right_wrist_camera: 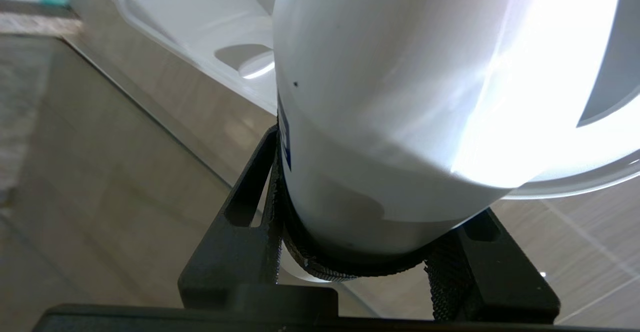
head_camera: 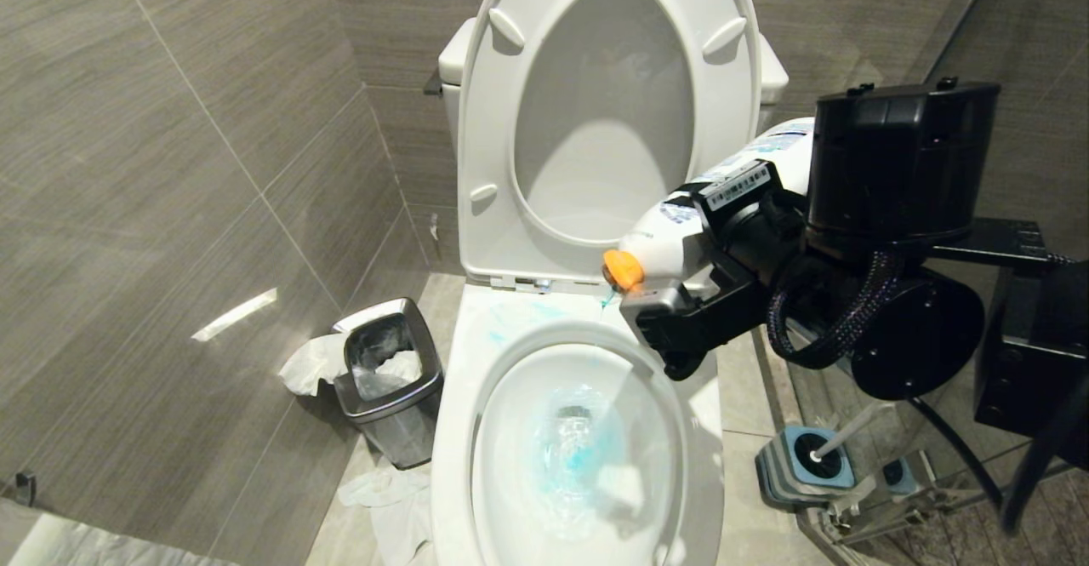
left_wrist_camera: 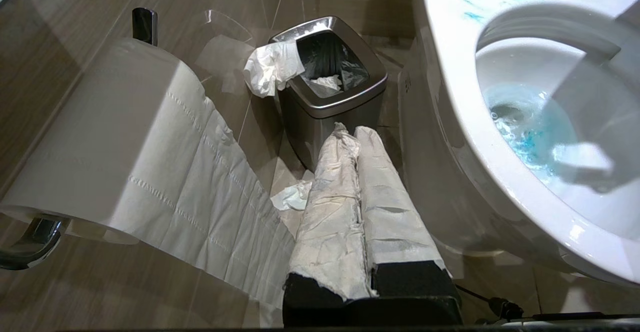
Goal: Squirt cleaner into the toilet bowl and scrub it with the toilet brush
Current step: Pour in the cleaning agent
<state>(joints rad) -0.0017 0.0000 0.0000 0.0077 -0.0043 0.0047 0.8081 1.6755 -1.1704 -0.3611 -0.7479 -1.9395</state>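
Grey-tiled bathroom: cleaner (head_camera: 572, 455) already tints toilet bowl (head_camera: 510, 430) water; right gripper (head_camera: 681, 294) clamps bottle (head_camera: 681, 230) w/ nozzle tipped down; toilet brush (head_camera: 838, 440) untouched in holder, scrubbing left.

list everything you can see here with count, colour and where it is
toilet bowl: 1, white, centre, seat and lid raised
cleaner: teal-blue tint in the bowl water, smears on the rim behind
cleaner bottle: 1, white with orange nozzle, tipped over the bowl's back rim
toilet brush: 1, white handle, standing in its holder
holder: 1, blue and grey, on the floor right of the toilet
bin: 1, steel, dark liner, on the floor left of the toilet, tissue hanging over its edge
toilet roll: 1, white, on a wall holder, sheet hanging down
right gripper: black, clamped on the bottle
left gripper: paper-wrapped fingers, shut, low beside the bowl
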